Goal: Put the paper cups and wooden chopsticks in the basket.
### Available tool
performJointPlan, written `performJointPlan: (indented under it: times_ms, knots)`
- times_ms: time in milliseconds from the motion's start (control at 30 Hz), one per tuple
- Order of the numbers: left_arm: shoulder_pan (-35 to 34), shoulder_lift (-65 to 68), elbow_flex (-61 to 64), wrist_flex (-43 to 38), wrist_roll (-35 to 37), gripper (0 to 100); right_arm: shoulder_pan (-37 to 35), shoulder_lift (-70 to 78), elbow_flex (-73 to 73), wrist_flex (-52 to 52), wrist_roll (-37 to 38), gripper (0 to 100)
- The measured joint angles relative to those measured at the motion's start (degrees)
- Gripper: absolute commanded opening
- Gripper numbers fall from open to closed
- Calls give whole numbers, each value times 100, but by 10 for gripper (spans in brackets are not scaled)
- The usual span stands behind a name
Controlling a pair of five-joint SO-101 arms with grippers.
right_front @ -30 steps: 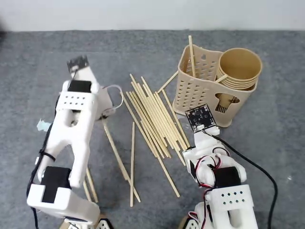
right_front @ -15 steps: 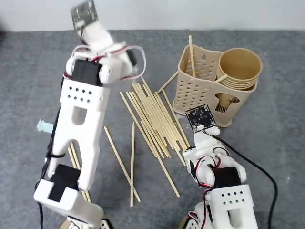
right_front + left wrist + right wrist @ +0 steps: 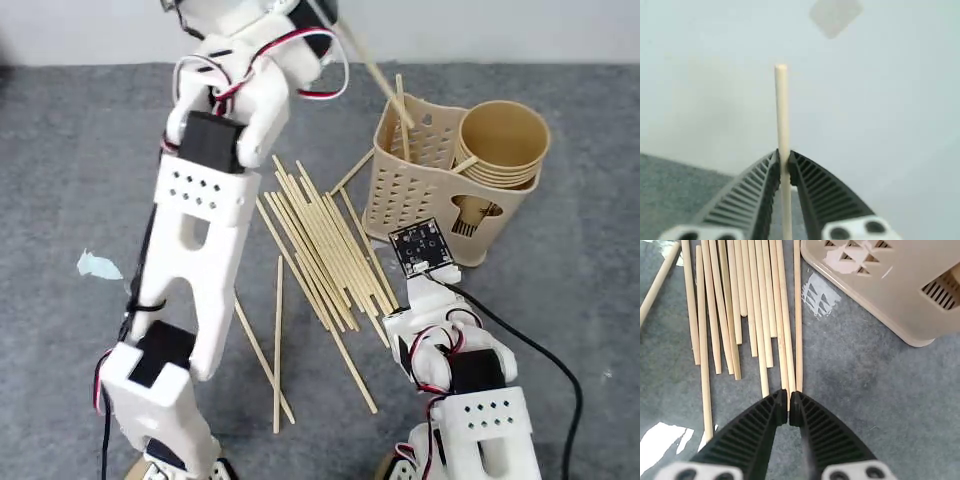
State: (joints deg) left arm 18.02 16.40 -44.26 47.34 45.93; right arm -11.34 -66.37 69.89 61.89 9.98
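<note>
My left gripper is shut on one wooden chopstick and is held high at the back of the table. In the high view that chopstick slants down from the left gripper toward the beige basket, its tip by the rim. Stacked paper cups and another chopstick stand inside the basket. Several loose chopsticks lie on the grey mat left of the basket. My right gripper is shut, low over the mat, its tips at the ends of some chopsticks, beside the basket.
Further single chopsticks lie scattered toward the front between the two arms. A small pale scrap rests on the mat at the left. A light wall closes off the back.
The left arm has risen from the mat at the left and swung up and right toward the basket, carrying a chopstick. The right arm has kept still.
</note>
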Motion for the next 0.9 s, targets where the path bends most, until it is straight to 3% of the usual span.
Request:
performJointPlan:
  times_ms: [167,267,400,667,900]
  knots:
    - [334,229,0,-88,-677,39,0,0,0,0,0,33]
    - [527,281,0,211,-1231,119,0,0,0,0,0,33]
    - [659,281,0,668,-1363,220,0,0,0,0,0,33]
    - [633,35,0,1468,-1415,224,0,0,0,0,0,33]
    - [35,-738,-9,3121,-1442,224,0,0,0,0,0,33]
